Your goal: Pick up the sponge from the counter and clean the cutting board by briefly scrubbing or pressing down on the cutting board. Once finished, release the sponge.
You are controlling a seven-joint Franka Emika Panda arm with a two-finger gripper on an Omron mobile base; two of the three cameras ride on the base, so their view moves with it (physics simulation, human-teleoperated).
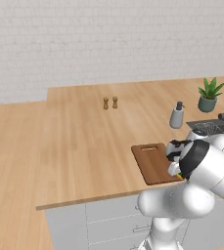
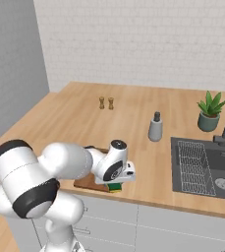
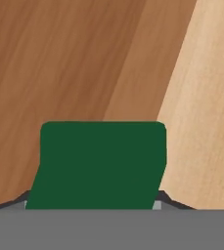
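The dark green sponge (image 3: 101, 163) lies on the dark brown cutting board (image 3: 59, 58), close to the board's edge by the light-wood counter (image 3: 211, 122). My gripper (image 3: 96, 202) points straight down over it, with a dark fingertip close against each side of the sponge. Whether the fingers still press it I cannot tell. From the right base, the sponge (image 2: 115, 187) peeks out under the hand (image 2: 118, 181) at the board's (image 2: 84, 183) near corner by the counter's front edge. From the left base, the hand (image 1: 174, 168) covers the board's (image 1: 152, 161) right side.
A grey soap dispenser (image 2: 155, 127) stands behind the board. The sink (image 2: 205, 170) with its rack and a potted plant (image 2: 210, 113) are to the right. Two small shakers (image 2: 106, 103) stand far back. The counter's front edge runs just beside the sponge.
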